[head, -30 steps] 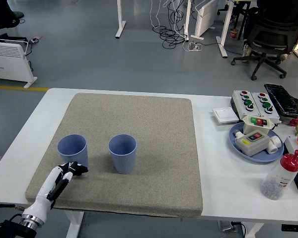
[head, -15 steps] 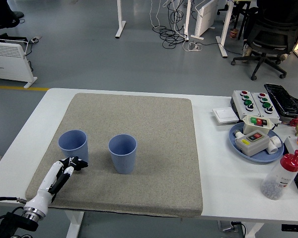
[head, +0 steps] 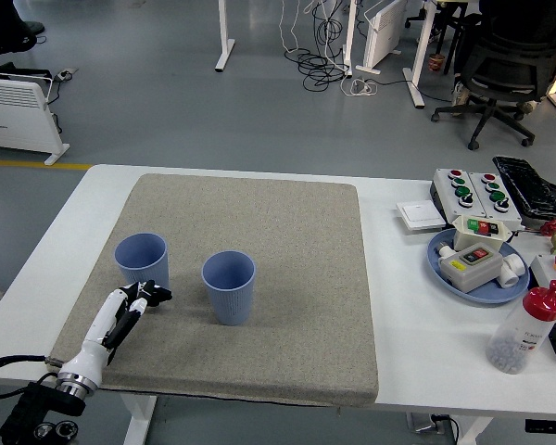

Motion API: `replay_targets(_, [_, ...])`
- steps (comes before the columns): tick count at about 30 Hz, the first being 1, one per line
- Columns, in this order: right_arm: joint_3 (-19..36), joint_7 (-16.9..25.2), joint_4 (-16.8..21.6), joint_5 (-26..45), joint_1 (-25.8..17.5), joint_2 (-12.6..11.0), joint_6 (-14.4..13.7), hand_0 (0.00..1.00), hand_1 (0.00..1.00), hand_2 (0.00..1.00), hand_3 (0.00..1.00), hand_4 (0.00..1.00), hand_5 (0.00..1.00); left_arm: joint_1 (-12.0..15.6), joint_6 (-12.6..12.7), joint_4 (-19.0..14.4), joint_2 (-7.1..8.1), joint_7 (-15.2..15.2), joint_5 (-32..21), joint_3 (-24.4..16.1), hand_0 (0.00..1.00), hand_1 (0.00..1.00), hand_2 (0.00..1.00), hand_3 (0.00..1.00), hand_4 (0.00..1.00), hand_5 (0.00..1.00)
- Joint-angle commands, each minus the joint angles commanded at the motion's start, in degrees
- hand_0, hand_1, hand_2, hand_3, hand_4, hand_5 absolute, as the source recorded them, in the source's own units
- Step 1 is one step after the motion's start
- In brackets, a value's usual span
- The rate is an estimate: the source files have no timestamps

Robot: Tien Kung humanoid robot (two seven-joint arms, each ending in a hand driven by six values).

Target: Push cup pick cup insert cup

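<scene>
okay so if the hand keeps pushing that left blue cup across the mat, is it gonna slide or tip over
The left blue cup stands upright and tapers to a narrow base, so a high push could tip it. It looks empty and light. The textured grey mat probably grips, so expect short scoots. The left hand sits low, by its base, which favours sliding.

Matt ribbed plastic cups [head: 229, 286], rough cloth mat [head: 287, 269]

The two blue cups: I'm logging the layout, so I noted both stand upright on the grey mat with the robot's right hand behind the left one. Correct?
Not quite. It is the left hand, entering from the lower left of the head view, at the near side of the left cup. Both it and the right cup stand upright on the grey mat.
</scene>
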Motion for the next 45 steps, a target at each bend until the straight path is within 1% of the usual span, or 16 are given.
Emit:
replay_targets(1, [0.01, -0.01, 0.0, -0.03, 0.01, 0.0, 0.0, 0.707, 0.648, 0.652, 0.578, 0.076, 0.459, -0.17, 0.01, 0.21, -0.04, -0.04, -0.08, 0.09, 0.692, 0.662, 0.589, 0.529, 0.56, 0.998])
replay_targets(2, [0.15, -0.08, 0.01, -0.22, 0.04, 0.02, 0.01, 0.707, 0.648, 0.652, 0.578, 0.076, 0.459, -1.08, 0.0, 1.11, -0.12, -0.06, -0.28, 0.66, 0.692, 0.662, 0.589, 0.529, 0.56, 0.998])
replay_targets(7, [0.35, -0.21, 0.04, -0.61, 0.11, 0.02, 0.01, 0.707, 0.648, 0.651, 0.578, 0.076, 0.459, -3.37, 0.04, 3.48, -0.4, -0.35, -0.88, 1.89, 0.692, 0.662, 0.587, 0.527, 0.558, 0.998])
replay_targets(11, [0.48, -0.32, 0.07, -0.87, 0.09, 0.02, 0.02, 0.706, 0.649, 0.651, 0.578, 0.076, 0.459, -5.39, 0.28, 6.03, -0.63, -0.8, -1.74, 2.88, 0.692, 0.661, 0.586, 0.528, 0.557, 0.998])
replay_targets(18, [0.61, -0.4, 0.09, -1.06, 0.05, 0.05, -0.01, 0.707, 0.648, 0.651, 0.578, 0.076, 0.459, -9.15, 0.61, 10.66, -0.44, -1.37, -2.19, 5.15, 0.692, 0.659, 0.585, 0.526, 0.551, 0.998])
replay_targets(23, [0.7, -0.42, 0.09, -1.19, 0.08, 0.07, -0.04, 0.707, 0.649, 0.651, 0.578, 0.076, 0.459, -11.21, 1.27, 12.92, -0.33, -2.22, -2.52, 5.84, 0.693, 0.655, 0.582, 0.524, 0.542, 0.998])
replay_targets(27, [0.83, -0.49, 0.09, -1.46, 0.09, 0.08, -0.03, 0.707, 0.649, 0.651, 0.578, 0.077, 0.457, -13.11, 1.22, 14.72, -0.04, -2.42, -3.1, 6.87, 0.69, 0.653, 0.58, 0.523, 0.541, 0.998])
replay_targets(32, [1.11, -0.64, 0.09, -1.91, 0.11, 0.11, -0.03, 0.707, 0.649, 0.651, 0.578, 0.077, 0.457, -14.66, 0.93, 16.49, 0.5, -2.47, -3.73, 8.22, 0.69, 0.653, 0.58, 0.523, 0.541, 0.998])
replay_targets(35, [1.19, -0.67, 0.1, -1.96, 0.1, 0.17, -0.05, 0.706, 0.648, 0.651, 0.578, 0.077, 0.46, -15.8, 0.79, 18.27, 0.63, -2.71, -4.35, 9.23, 0.688, 0.653, 0.578, 0.522, 0.538, 0.998])
replay_targets(42, [1.54, -0.87, 0.11, -2.57, 0.1, 0.23, -0.06, 0.707, 0.648, 0.651, 0.577, 0.076, 0.46, -17.87, 0.72, 21.71, 0.32, -3.28, -5.85, 10.3, 0.688, 0.651, 0.578, 0.52, 0.537, 0.998])
replay_targets(45, [1.68, -0.95, 0.12, -2.78, 0.09, 0.23, -0.06, 0.707, 0.648, 0.651, 0.577, 0.076, 0.46, -18.96, 0.63, 23.25, -0.04, -3.52, -6.59, 10.93, 0.688, 0.65, 0.577, 0.521, 0.533, 0.998])
